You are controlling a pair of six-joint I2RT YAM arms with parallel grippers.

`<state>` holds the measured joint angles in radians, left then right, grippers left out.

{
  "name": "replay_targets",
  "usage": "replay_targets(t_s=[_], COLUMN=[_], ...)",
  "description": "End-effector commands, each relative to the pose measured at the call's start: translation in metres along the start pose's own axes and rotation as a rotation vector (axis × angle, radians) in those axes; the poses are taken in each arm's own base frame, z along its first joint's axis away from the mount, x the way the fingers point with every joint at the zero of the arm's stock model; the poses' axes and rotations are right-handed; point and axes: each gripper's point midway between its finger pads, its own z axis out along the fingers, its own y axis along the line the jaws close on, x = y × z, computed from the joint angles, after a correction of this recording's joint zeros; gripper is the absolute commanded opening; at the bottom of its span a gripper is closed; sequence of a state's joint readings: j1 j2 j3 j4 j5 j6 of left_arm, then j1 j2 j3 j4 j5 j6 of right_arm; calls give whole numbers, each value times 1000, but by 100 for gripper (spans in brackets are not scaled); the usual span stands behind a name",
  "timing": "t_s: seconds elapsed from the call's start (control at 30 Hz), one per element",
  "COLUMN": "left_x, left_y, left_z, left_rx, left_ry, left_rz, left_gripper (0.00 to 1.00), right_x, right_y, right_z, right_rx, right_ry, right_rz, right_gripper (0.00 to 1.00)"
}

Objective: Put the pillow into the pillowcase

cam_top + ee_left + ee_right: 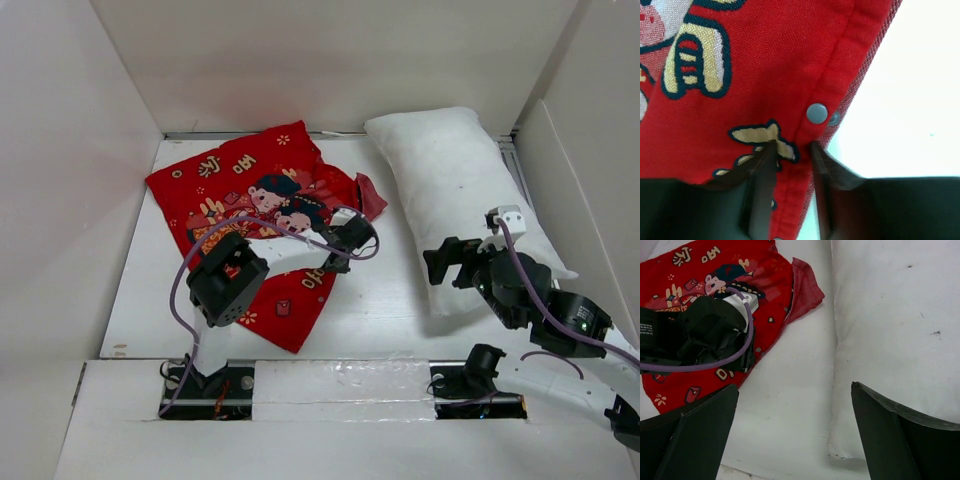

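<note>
The red pillowcase (240, 200) lies flat at the left of the table, printed side up, with one duller corner (370, 195) folded over at its right. My left gripper (352, 240) is down on its right edge. In the left wrist view its jaws (792, 145) stand narrowly apart astride the hem of the pillowcase (765, 65), just below a grey snap (817, 113). The white pillow (450, 190) lies lengthwise at the right. My right gripper (445, 268) hovers wide open over the pillow's near left corner. In the right wrist view the gripper (794, 385) is empty, with the pillow (895, 315) to the right.
White walls (90, 150) close in the table on the left, back and right. A taped strip (340, 385) runs along the near edge between the arm bases. The left arm (700, 335) with its purple cable lies over the pillowcase (705, 270).
</note>
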<state>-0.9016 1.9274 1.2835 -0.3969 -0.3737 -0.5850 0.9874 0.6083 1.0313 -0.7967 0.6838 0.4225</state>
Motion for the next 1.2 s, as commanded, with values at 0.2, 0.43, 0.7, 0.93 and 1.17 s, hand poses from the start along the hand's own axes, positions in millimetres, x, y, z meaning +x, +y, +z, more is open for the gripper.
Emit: replay_targets(t_s=[0.2,0.43,0.7,0.93,1.17], left_x=[8,-2,-7,-6,-9], left_y=[15,13,11,9,7], left_z=[2,-14,-17,-19,-20], left_rx=[-76,-77,-65,-44,-39], left_ry=[47,38,23,25,19], left_rz=[30,25,25,19,15], left_gripper=[0,0,0,10,4], right_x=[-11,-2,3,7,10], right_y=[11,21,30,32,37], right_z=[3,13,20,23,26], right_rx=[-33,-51,-65,-70,-87], right_ry=[-36,-17,-1,9,17], right_rz=[41,23,16,11,10], right_gripper=[100,100,100,100,100])
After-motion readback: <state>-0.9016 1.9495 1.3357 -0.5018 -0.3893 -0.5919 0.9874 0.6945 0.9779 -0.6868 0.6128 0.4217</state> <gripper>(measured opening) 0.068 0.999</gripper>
